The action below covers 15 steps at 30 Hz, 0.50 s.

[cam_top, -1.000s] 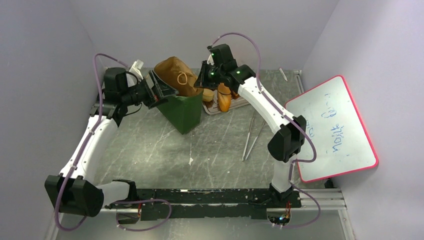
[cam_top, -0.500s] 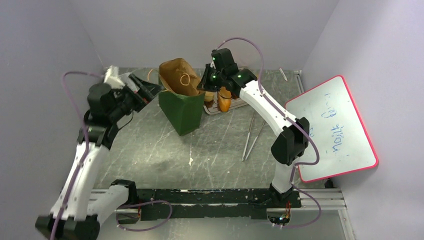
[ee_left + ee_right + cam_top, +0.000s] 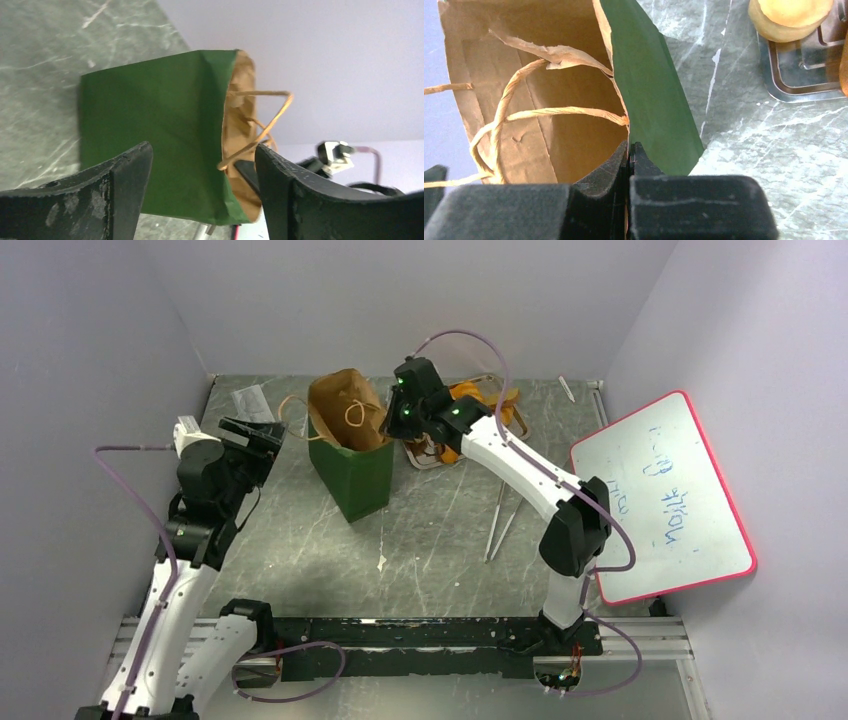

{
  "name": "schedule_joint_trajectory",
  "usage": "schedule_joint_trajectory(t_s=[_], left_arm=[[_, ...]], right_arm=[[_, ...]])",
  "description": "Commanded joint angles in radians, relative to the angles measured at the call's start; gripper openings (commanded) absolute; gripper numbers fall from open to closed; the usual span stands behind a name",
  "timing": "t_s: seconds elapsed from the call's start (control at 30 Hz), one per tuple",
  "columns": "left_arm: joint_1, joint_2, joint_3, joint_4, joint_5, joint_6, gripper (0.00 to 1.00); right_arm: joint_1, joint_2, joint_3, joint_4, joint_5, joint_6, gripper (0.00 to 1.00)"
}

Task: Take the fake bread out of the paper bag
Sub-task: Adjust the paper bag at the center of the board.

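Within the last second the left gripper (image 3: 258,432) had drawn away from the left rim of the paper bag (image 3: 360,475) toward the left edge of the tabletop (image 3: 430,540). The bag, tipped a moment before, now stood upright near the middle of the back edge. Over the same second the right gripper (image 3: 629,150) had stayed at the bag's right rim. The right arm still steadied the mouth, and the left arm was free to reach in. The left gripper's jaws stood wide apart and held nothing. In its wrist view the bag showed between the fingers but well apart from them, its cord handles hanging at the mouth. The right gripper's fingers were pressed fully together, with the top edge of the bag's green wall running down into the seam between them, so it appeared to pinch the rim. Orange fake bread (image 3: 449,451) already lay on the tray just to the right of the bag, and a pale round bun (image 3: 789,15) sat on the tray's edge. No bread showed in the part of the bag's brown inside that could be seen. The fingers hid its bottom, so I could not tell whether any remained.
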Motion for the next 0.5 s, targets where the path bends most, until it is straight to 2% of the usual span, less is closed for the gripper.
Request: schedule_joint_trajectory(t_s=[0.0,0.1,0.2,0.4,0.47], left_arm=[[0.004,0.013,-0.015,-0.082,-0.084,-0.026,0.66],[0.004,-0.019,-0.033,-0.108,-0.111,-0.040,0.59],[0.004,-0.052,-0.029,-0.150,-0.145,-0.046,0.57],[0.004,-0.125,0.003,-0.216,-0.213,-0.052,0.56],[0.004,-0.139,0.008,-0.218,-0.220,-0.050,0.56]], right_arm=[[0.047,-0.009,0.001,0.042,0.120,0.023,0.00],[0.077,0.002,0.004,0.042,0.160,0.011,0.03],[0.091,0.001,-0.015,0.054,0.153,0.005,0.16],[0.106,-0.010,-0.009,0.070,0.134,-0.013,0.35],[0.109,-0.014,0.002,0.066,0.134,-0.023,0.48]])
